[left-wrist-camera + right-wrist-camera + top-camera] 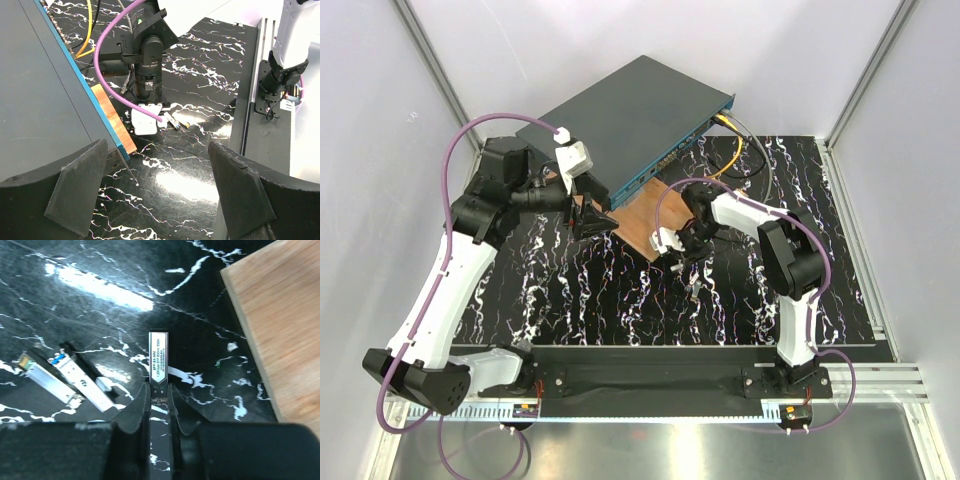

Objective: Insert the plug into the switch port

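Note:
The switch (630,110) is a flat dark grey box with a teal front edge, at the back of the mat; it also fills the left of the left wrist view (40,90). My right gripper (158,390) is shut on the plug (158,357), a small grey metal module with a white printed label, held low over the black mat just right of the wooden board's front corner. In the top view the right gripper (686,258) is in front of the board. My left gripper (157,165) is open and empty beside the switch's near corner (592,218).
Two more small modules (47,377) (82,380) lie on the mat in front and to the right of the held one. The brown wooden board (655,215) lies under the switch's front. Yellow cables (730,150) leave the switch's right end. Purple cables run along both arms.

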`<state>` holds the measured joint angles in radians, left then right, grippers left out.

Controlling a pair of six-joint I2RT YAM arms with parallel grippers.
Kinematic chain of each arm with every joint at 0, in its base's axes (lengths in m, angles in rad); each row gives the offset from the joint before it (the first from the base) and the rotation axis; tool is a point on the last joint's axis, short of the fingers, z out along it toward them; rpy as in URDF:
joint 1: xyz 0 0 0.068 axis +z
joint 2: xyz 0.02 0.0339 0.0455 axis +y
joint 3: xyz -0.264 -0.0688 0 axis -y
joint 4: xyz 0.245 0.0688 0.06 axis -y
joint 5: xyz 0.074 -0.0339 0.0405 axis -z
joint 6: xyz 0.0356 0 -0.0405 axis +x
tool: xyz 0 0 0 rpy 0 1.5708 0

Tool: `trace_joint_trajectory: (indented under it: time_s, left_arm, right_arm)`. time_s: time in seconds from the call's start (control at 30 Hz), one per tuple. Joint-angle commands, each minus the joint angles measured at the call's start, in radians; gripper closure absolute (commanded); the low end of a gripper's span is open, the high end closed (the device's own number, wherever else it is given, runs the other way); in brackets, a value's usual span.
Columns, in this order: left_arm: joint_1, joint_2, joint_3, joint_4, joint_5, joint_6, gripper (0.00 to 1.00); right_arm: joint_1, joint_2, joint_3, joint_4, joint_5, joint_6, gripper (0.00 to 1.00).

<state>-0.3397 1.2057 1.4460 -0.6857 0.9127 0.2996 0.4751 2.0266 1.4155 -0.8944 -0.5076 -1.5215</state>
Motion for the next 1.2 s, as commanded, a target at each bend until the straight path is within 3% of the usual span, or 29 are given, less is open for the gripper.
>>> trace_joint_trajectory:
  time_s: [0.0, 0.27, 0.4, 0.6, 0.73, 0.83, 1.17]
  left_arm:
    - [-0.004, -0.026, 0.001, 0.026, 0.018, 0.004, 0.13]
    - [-0.004, -0.084, 0.047, 0.071, -0.092, 0.104, 0.12]
    - [-0.033, -0.132, 0.056, 0.06, -0.123, 0.281, 0.12]
    - [-0.24, -0.155, 0.034, -0.158, -0.178, 0.636, 0.13]
    - [-0.448, -0.133, -0.005, -0.18, -0.288, 0.795, 0.13]
    - [-0.531, -0.092, -0.018, -0.186, -0.354, 0.899, 0.15]
    - [-0.611, 0.017, -0.019, -0.13, -0.416, 0.947, 0.31]
  right_arm:
    - [0.017, -0.02, 0.002, -0.121, 0.029, 0.047, 1.0]
    - [-0.042, -0.234, 0.095, -0.328, -0.23, 0.277, 1.0]
    - [-0.079, -0.307, 0.152, -0.428, -0.357, 0.379, 1.0]
    - [-0.098, -0.355, 0.256, -0.613, -0.62, 0.458, 1.0]
    - [-0.098, -0.355, 0.266, -0.721, -0.764, 0.471, 1.0]
    - [-0.098, -0.364, 0.238, -0.733, -0.856, 0.491, 1.0]
    - [-0.059, -0.443, 0.112, -0.735, -0.911, 0.509, 1.0]
